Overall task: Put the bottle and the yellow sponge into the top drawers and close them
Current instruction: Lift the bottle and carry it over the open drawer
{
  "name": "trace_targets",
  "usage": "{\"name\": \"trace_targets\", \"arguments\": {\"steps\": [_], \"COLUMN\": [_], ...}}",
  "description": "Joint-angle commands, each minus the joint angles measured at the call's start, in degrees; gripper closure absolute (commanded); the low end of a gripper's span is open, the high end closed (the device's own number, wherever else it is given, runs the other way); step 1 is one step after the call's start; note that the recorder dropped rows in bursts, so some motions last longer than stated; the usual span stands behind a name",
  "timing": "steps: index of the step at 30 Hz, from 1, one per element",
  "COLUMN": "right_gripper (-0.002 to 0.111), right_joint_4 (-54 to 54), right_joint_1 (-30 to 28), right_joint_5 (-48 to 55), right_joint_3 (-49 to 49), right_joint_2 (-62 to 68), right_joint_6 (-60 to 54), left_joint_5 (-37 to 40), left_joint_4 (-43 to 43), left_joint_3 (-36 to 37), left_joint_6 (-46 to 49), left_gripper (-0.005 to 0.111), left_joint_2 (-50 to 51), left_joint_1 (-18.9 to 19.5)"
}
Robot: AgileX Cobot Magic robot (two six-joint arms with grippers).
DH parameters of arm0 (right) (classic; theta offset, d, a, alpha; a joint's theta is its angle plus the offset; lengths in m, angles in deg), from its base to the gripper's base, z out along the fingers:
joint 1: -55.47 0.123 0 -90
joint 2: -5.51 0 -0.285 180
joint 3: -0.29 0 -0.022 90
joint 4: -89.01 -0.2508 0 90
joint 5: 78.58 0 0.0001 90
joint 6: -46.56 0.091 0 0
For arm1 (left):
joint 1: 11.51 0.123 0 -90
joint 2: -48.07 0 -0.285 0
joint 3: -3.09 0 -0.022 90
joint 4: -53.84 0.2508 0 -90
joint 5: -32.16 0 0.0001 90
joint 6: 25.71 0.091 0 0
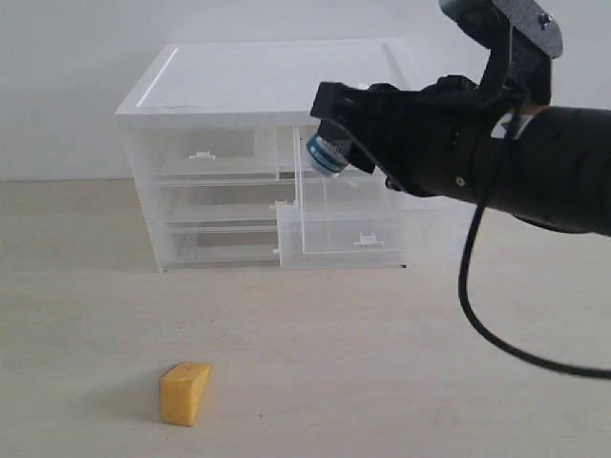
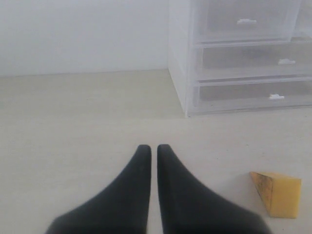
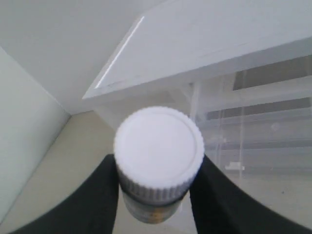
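Now | right gripper (image 3: 157, 191) clamped on bottle (image 3: 159, 146) over open drawer (image 1: 334, 234) | left gripper (image 2: 154, 151) jaws together | risk: off-centre release could bounce bottle out

You have a white-topped cabinet (image 1: 258, 81) on the pale surface (image 1: 382, 363), a white wall (image 1: 76, 76) behind it, and three stacked clear drawers (image 2: 243, 61) under its top.

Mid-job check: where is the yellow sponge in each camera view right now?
Exterior view: yellow sponge on the table, lower left, in front of the cabinet.
Left wrist view: on the table beside the left gripper, short of the cabinet.
Right wrist view: not in it.
Shared landmark: the cabinet, in all three.
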Motion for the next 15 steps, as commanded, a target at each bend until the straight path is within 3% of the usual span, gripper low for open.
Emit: {"name": "trace_targets", "arguments": {"steps": [1,12,15], "right_gripper": [0.108,0.108,0.100], "right_joint_4": [-1.5,-3.3,-3.3], "right_joint_1": [-3.4,-6.6,-6.6], "right_joint_5": [-0.2,-2.6,-3.6], "right_joint_3": [3.9,5.3,5.3], "right_joint_2": [4.5,11.5,12.5], "right_joint_6": [3.5,19.8,21.2], "left_joint_5": [0.1,0.1,0.1], "left_joint_4": [-0.4,-0.4,-0.4], "left_joint_3": [0.2,0.2,0.2], "left_joint_6": [0.3,0.3,0.3], "left_gripper": [0.103,0.103,0.103], "left_joint_2": [-0.1,-0.1,-0.1], "left_joint_1": [0.1,0.1,0.1]}}
